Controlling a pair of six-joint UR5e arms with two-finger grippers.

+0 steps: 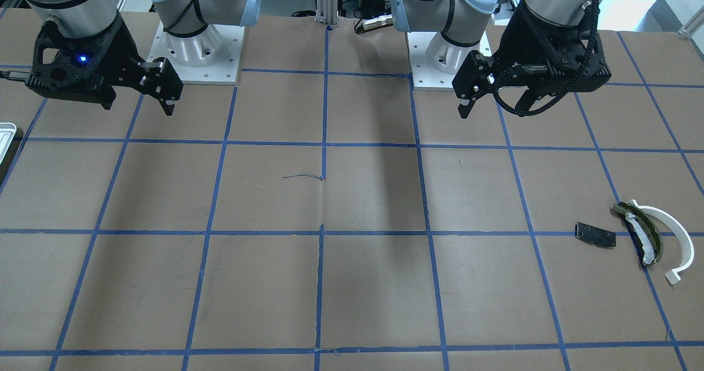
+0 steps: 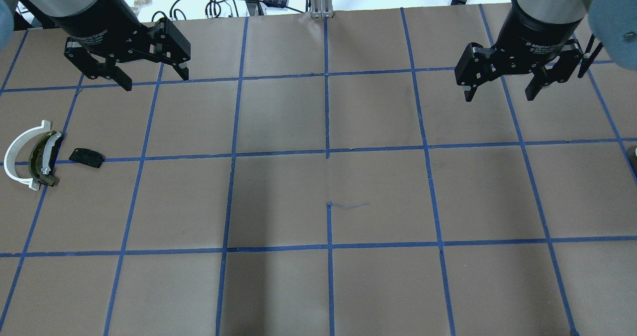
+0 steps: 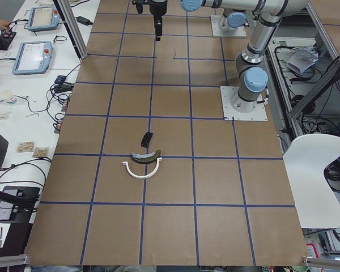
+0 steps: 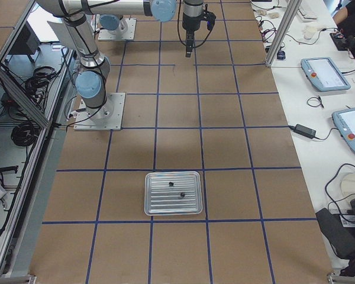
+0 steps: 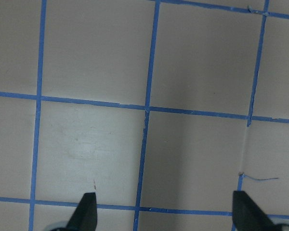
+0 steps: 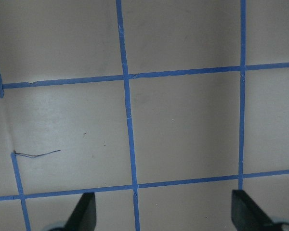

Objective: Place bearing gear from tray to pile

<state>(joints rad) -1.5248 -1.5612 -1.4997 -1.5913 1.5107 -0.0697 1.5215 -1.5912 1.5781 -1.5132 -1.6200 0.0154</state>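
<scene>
The silvery tray [image 4: 160, 204] lies on the table at the robot's right end, and only its corner [image 1: 6, 134] shows in the front view. Two small dark parts [image 4: 170, 184] [image 4: 183, 194] lie in it, too small to tell which is the bearing gear. The pile lies at the left end: a white half-ring [image 2: 15, 159], an olive curved piece [image 2: 42, 159] and a black plate [image 2: 86, 157]. My left gripper [image 2: 154, 79] is open and empty above the table, beyond the pile. My right gripper [image 2: 499, 96] is open and empty, far from the tray.
Brown table cover with a blue tape grid. The square metal base plates [image 1: 220, 68] [image 1: 423, 74] sit at the robot's side. Cables and tablets [image 3: 31, 56] lie past the far table edge. A white chair [image 3: 311, 181] stands by the robot's side.
</scene>
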